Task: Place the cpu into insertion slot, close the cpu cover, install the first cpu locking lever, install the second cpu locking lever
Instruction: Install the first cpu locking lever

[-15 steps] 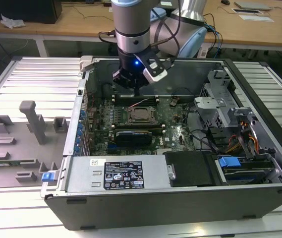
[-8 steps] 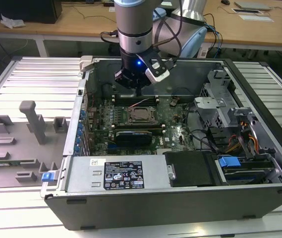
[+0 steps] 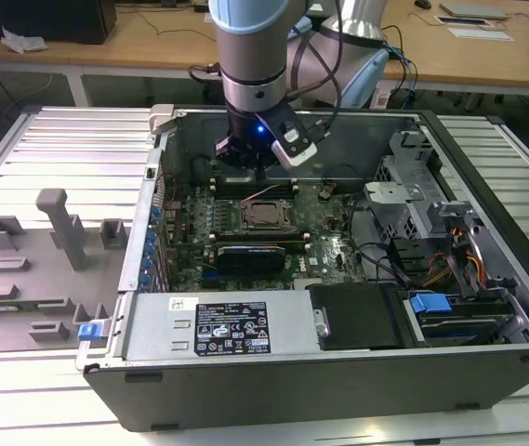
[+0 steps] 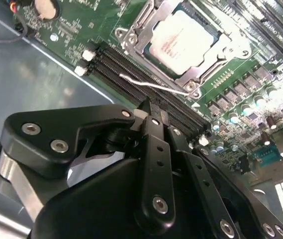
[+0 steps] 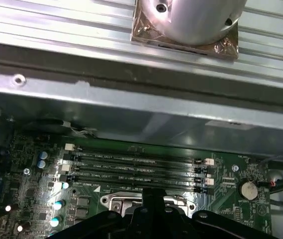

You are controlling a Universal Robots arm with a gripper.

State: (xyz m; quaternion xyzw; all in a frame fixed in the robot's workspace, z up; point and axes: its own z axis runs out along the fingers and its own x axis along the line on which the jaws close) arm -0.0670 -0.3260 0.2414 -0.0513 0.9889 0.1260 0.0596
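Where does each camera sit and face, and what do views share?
Exterior view: off the arm, looking down into the open case; arm and gripper show.
Second wrist view: rides the arm, facing past the gripper to the cpu.
First wrist view: rides the arm, facing the memory slots over the gripper.
Both wrist views share the memory slots.

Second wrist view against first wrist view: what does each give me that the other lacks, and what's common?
Second wrist view: the cpu seated, framed by the closed cpu cover, with a thin wire lever alongside. First wrist view: the ribbed table beyond the case and a silver cylinder mounted on it. In both wrist views: the memory slots, the green board and the gripper.
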